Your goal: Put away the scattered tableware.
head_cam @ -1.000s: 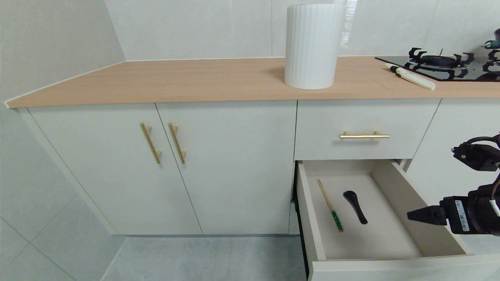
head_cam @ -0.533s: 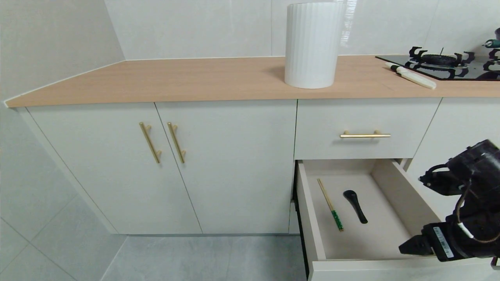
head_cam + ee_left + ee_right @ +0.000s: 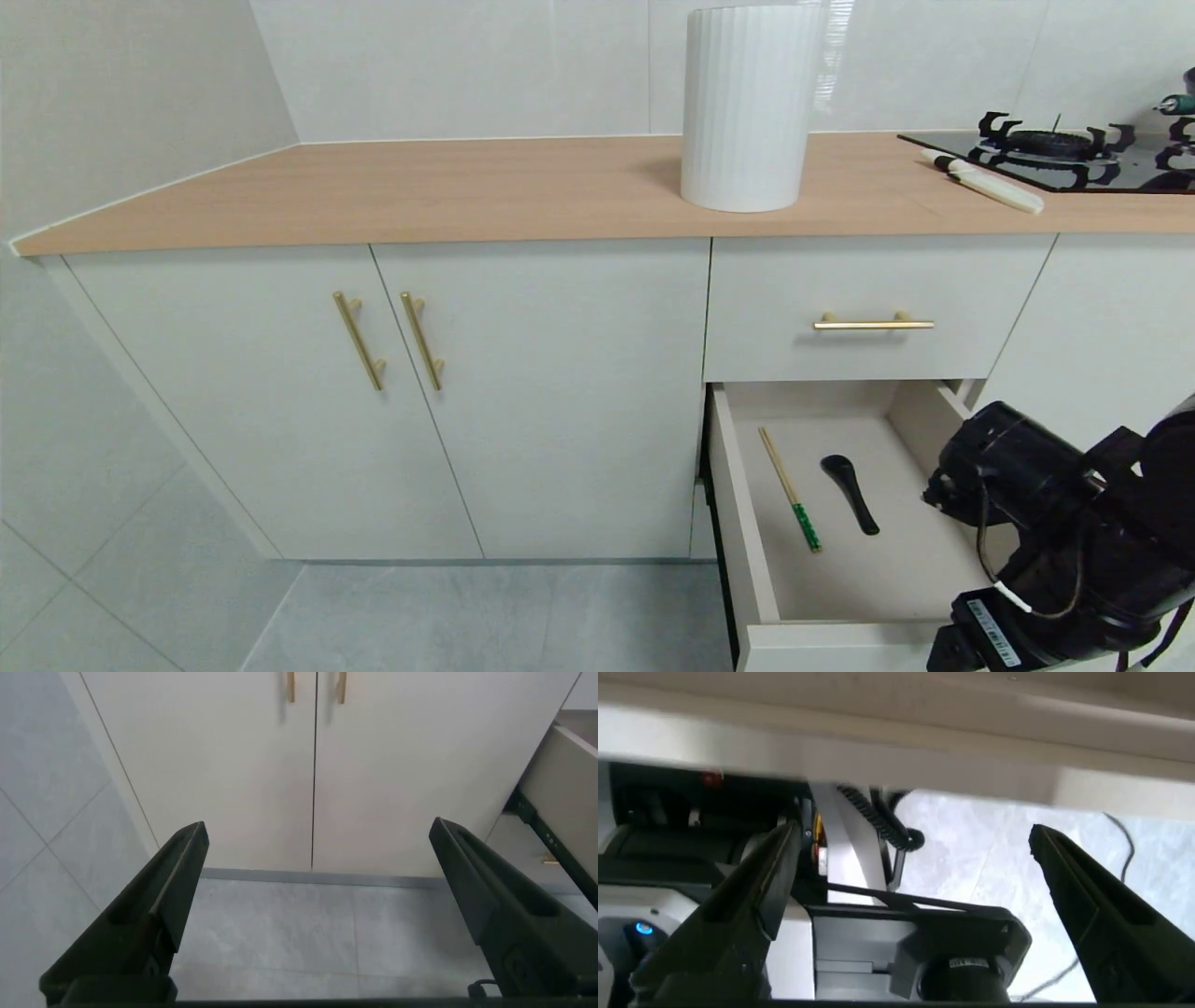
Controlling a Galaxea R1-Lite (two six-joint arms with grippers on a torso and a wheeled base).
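Wooden worktop (image 3: 467,187) carries a white canister (image 3: 745,107). Below it, the open drawer (image 3: 738,523) holds chopsticks (image 3: 790,502) and a black spoon (image 3: 850,495), side by side, not touching. My left hand (image 3: 318,835) and right hand (image 3: 913,840) both stand spread, empty.

White ribbed canister (image 3: 744,107) on wooden countertop (image 3: 420,191) (2 gold-handled doors (image 3: 523,401) below).

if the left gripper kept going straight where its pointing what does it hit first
Likely the closed cabinet doors, low near their seam; nothing lies between them and the open left gripper. Depth is unclear; the floor could come first.
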